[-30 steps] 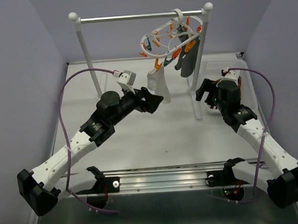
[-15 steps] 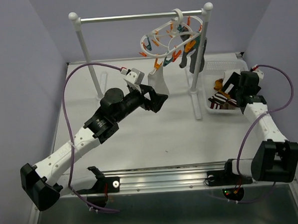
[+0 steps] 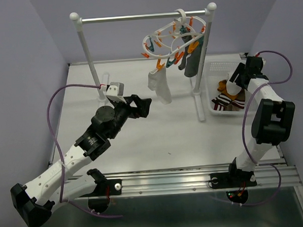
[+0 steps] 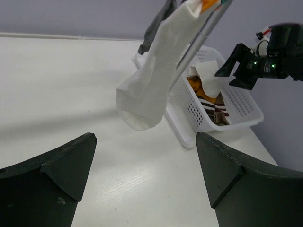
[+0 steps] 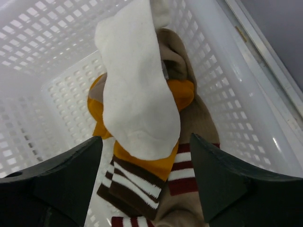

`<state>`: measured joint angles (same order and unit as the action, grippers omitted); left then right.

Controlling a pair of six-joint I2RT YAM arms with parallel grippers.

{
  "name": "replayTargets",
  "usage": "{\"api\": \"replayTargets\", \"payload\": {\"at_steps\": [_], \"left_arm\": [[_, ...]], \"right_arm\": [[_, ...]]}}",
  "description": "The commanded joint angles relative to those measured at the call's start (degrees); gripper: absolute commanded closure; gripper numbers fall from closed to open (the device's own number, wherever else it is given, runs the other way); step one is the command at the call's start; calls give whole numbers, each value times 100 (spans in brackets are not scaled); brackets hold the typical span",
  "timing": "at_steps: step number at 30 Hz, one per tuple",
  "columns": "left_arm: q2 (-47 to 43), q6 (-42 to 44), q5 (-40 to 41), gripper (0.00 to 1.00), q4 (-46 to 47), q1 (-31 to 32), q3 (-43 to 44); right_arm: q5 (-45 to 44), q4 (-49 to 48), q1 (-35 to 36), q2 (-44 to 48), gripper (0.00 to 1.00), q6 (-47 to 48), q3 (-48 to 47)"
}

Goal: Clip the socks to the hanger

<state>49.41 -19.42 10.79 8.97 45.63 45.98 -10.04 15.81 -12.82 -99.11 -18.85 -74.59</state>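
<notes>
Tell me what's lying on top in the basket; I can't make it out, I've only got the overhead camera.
Observer: On the right wrist camera, a white sock lies on top, over an orange sock and brown striped socks.
Operator: Are the right fingers around it?
Observer: The right fingers stand apart, one on each side of the white sock. I can't tell whether they touch it.
Operator: How low are they?
Observer: On the left wrist camera they look to be above the rim of the basket, not down in the pile.
</notes>
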Motion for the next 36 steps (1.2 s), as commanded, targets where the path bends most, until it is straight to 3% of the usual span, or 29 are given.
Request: {"api": "replayTargets", "payload": {"at_steps": [1,4,6,7,9,16,27,31,33,36], "left_arm": [[-124,-509,1065,1,131,-19,-106],[-89,-624,1180,1,96,-45,-115],[-80,-624,1206,1,105,-54,-124],[-89,-624,1250,1,113,-63,-133],[-98,-607,1294,1,122,-71,-133],[-186,-598,1374,1,105,-107,-124],[-116,-431,1224,1,350,-212,-36],[-54,-317,1084,1,386,-273,52],[-2,-308,1014,1,360,-335,87],[60,-326,952,1,298,-397,131]], "right_arm": [[-305,-114,-89,-318,28,303,-469],[-507,-122,-89,-477,33,356,-495],[-543,-122,-89,-530,42,356,-495],[-516,-122,-89,-548,51,365,-504],[-577,-122,-89,-600,57,347,-513],[-403,-122,-89,-496,99,558,-513],[916,-412,-89,471,99,786,-179],[654,-457,-89,674,99,787,-56],[487,-386,-89,473,73,830,-126],[538,-298,-159,148,65,883,-398]]}}
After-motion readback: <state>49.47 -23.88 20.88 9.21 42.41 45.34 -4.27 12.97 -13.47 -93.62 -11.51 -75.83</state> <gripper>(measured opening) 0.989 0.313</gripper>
